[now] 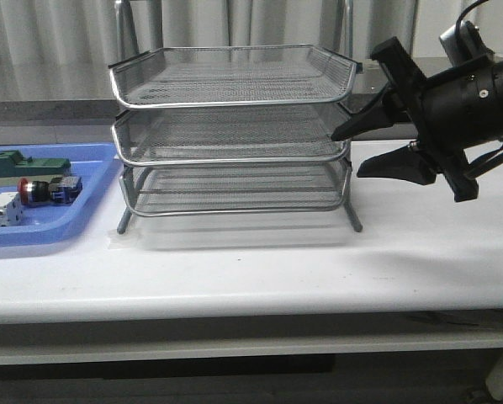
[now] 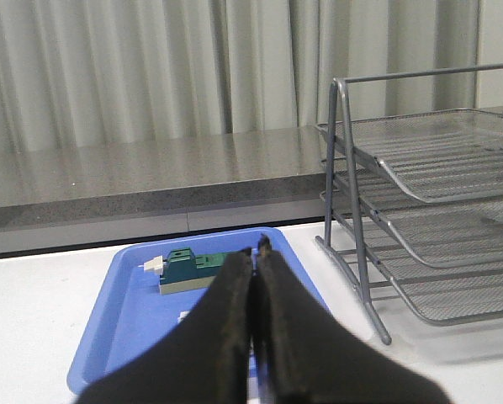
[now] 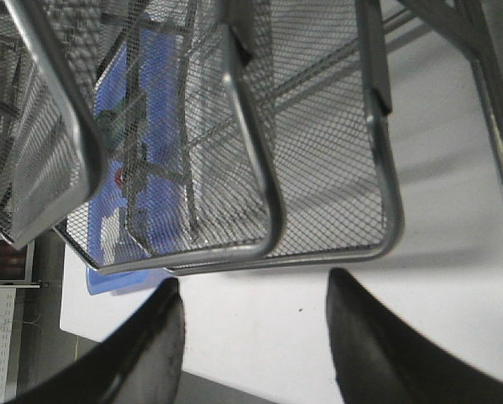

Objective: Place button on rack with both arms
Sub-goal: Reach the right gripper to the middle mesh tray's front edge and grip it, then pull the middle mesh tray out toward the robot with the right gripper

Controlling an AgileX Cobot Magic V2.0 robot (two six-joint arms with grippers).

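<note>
The button (image 1: 45, 189), with a red cap and a blue rear block, lies in the blue tray (image 1: 92, 202) at the left. The silver three-tier rack (image 1: 235, 126) stands mid-table. My right gripper (image 1: 348, 153) is open and empty, hovering just off the rack's right end at middle-tier height. In the right wrist view its fingers (image 3: 172, 337) straddle bare table just short of the rack's rims (image 3: 319, 244). My left gripper (image 2: 256, 248) is shut and empty above the blue tray (image 2: 117, 320). It hides the button in that view. The left arm is out of the front view.
A green block (image 1: 24, 164) and a white block (image 1: 1, 212) lie in the tray beside the button. The green block also shows in the left wrist view (image 2: 188, 268). The rack (image 2: 436, 194) stands right of the tray. A grey ledge and curtains are behind the table.
</note>
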